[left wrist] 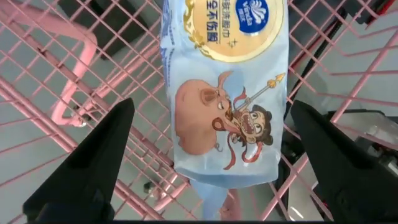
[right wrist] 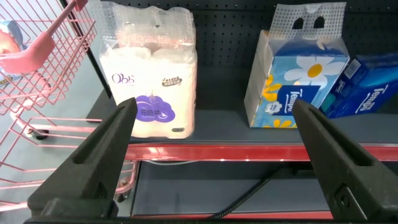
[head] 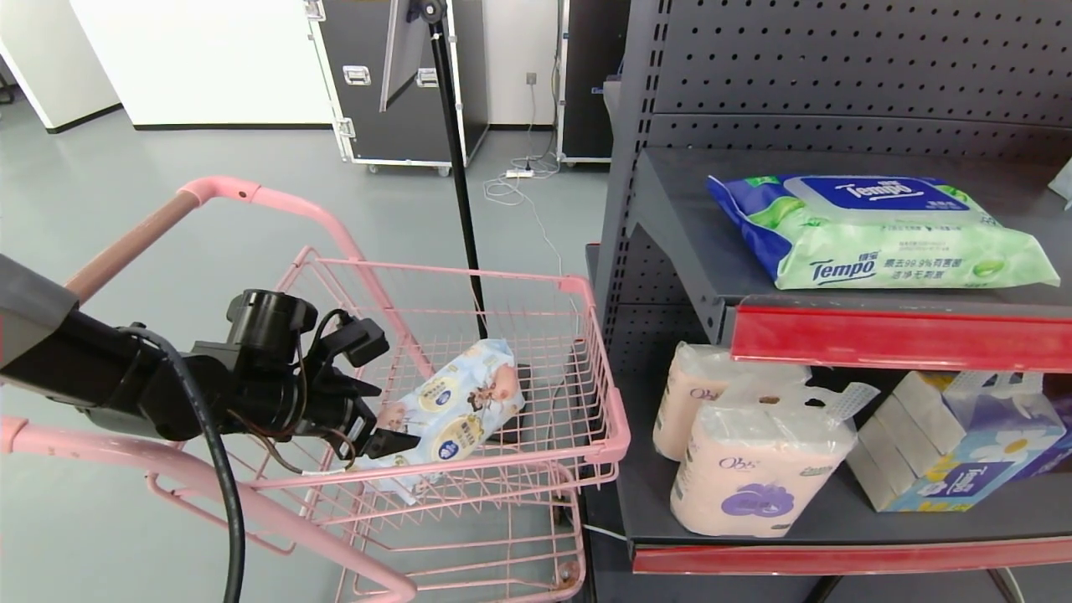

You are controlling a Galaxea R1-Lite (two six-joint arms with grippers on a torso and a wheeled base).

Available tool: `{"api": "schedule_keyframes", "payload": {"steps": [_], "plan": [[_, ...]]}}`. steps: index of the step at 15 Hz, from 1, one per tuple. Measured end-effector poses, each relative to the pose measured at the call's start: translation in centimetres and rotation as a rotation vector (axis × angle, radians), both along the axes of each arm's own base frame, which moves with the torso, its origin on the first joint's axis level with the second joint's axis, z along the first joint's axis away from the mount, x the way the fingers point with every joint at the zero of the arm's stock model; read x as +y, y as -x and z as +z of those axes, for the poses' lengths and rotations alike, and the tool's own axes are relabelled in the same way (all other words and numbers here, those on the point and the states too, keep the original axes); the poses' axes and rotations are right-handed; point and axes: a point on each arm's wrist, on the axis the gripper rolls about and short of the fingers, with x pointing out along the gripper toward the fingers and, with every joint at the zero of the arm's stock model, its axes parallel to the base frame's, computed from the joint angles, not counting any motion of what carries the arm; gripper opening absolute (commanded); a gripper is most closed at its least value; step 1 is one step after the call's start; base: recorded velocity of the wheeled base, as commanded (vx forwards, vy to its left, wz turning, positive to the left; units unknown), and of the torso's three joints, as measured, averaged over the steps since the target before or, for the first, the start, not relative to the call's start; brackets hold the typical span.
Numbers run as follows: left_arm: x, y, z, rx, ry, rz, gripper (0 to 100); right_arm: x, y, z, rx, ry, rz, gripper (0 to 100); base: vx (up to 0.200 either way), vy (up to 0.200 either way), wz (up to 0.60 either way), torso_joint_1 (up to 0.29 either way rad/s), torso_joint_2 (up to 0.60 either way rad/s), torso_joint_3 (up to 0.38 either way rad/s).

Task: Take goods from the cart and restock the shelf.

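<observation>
A light blue wipes pack (head: 456, 402) with a cartoon print lies in the pink wire cart (head: 600, 368). My left gripper (head: 381, 389) is inside the basket, open, just above the pack's near end. In the left wrist view the pack (left wrist: 225, 68) lies between the spread fingers of the left gripper (left wrist: 212, 107), over the cart's wire floor (left wrist: 62, 74). My right gripper (right wrist: 214, 106) is open and holds nothing, facing the shelf's lower level (right wrist: 217, 124). There stand a toilet roll pack (right wrist: 149, 81) and tissue boxes (right wrist: 298, 81).
The grey shelf (head: 687, 209) stands right of the cart. Its upper level carries a green and blue wipes pack (head: 879, 230); the lower holds toilet roll packs (head: 754, 469) and tissue boxes (head: 955, 452). A black pole (head: 456, 167) and a black case (head: 402, 84) stand behind the cart.
</observation>
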Motion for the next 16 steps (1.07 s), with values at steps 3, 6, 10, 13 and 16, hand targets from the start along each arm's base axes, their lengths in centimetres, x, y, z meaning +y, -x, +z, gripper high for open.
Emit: {"api": "schedule_keyframes", "payload": {"steps": [3, 6, 10, 13, 16], "plan": [[-0.2, 0.2, -0.5, 0.023, -0.004, -0.007, 100, 0.0, 0.0, 0.0, 0.0, 0.0, 0.0, 100, 0.0, 0.0, 0.0, 0.0, 0.0, 0.0], [-0.5, 0.4, -0.8, 0.035, -0.005, -0.016, 100, 0.0, 0.0, 0.0, 0.0, 0.0, 0.0, 100, 0.0, 0.0, 0.0, 0.0, 0.0, 0.0], [-1.3, 0.5, -1.4, 0.058, -0.009, -0.04, 100, 0.0, 0.0, 0.0, 0.0, 0.0, 0.0, 100, 0.0, 0.0, 0.0, 0.0, 0.0, 0.0], [-1.8, 0.5, -2.2, 0.082, -0.01, -0.051, 100, 0.0, 0.0, 0.0, 0.0, 0.0, 0.0, 100, 0.0, 0.0, 0.0, 0.0, 0.0, 0.0], [-2.0, -0.2, -2.8, 0.094, -0.012, -0.05, 100, 0.0, 0.0, 0.0, 0.0, 0.0, 0.0, 100, 0.0, 0.0, 0.0, 0.0, 0.0, 0.0]]}}
